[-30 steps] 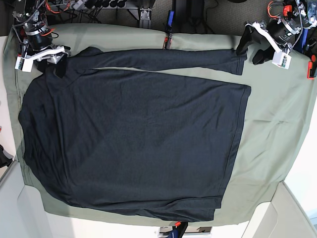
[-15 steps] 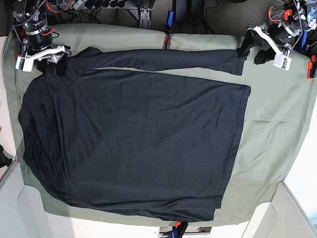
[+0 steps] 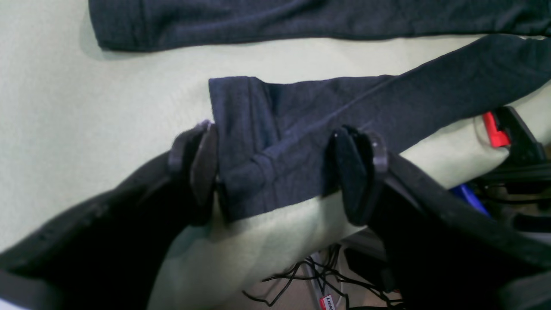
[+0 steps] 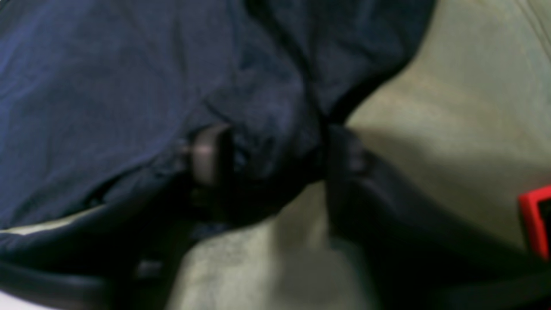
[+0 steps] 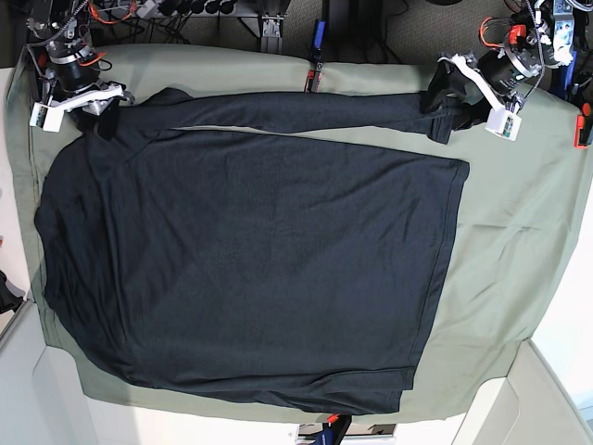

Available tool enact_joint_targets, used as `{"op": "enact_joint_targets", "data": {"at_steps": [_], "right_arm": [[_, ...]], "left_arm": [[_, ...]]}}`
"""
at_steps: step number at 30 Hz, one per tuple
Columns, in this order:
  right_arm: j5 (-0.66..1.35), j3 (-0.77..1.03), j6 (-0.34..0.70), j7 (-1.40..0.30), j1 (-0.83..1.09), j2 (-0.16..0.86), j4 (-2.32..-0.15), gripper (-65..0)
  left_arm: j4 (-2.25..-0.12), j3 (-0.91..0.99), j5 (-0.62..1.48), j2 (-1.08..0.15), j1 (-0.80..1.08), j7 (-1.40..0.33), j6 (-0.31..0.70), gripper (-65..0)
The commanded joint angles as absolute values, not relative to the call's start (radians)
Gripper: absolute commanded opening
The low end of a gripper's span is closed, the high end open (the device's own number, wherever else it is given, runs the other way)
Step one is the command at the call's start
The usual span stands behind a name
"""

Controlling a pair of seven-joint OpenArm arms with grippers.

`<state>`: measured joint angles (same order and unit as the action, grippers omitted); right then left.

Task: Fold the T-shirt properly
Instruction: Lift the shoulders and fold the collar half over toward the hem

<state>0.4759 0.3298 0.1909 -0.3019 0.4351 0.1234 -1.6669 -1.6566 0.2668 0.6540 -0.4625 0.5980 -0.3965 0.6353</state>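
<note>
Spread flat over the green cloth on the counter: the T-shirt, one long sleeve stretched along the far edge. Left end effector with jaws wide apart, standing on both sides of the sleeve cuff, pads just beside the fabric. Right end effector at the shoulder corner, jaws partly drawn together around bunched dark fabric; cannot tell if really clamped, picture blurred.
</note>
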Motion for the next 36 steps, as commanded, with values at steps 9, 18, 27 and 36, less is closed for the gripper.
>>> {"op": "enact_joint_targets", "data": {"at_steps": [9, 18, 27, 36], "right_arm": [[0.407, 0.336, 0.312, -0.312, 0.424, 0.102, -1.682, -65.0], [0.482, 0.451, 0.311, -0.375, 0.424, 0.102, -1.774, -65.0], [0.47, 0.489, 0.318, -0.403, 0.278, 0.11, -1.761, -65.0], [0.398, 0.489, 0.322, -0.408, 0.083, 0.11, -1.604, -65.0]], "left_arm": [[-1.679, 0.302, 0.6, -0.474, 0.598, -0.401, 0.684, -65.0], [-1.822, 0.421, 0.725, -0.485, 0.601, -0.445, 0.698, -65.0], [-1.767, 0.36, 0.693, -0.561, 0.423, -0.442, 0.698, -65.0], [-1.432, 0.133, 0.604, -0.585, 0.104, -0.403, 0.698, -65.0]]}}
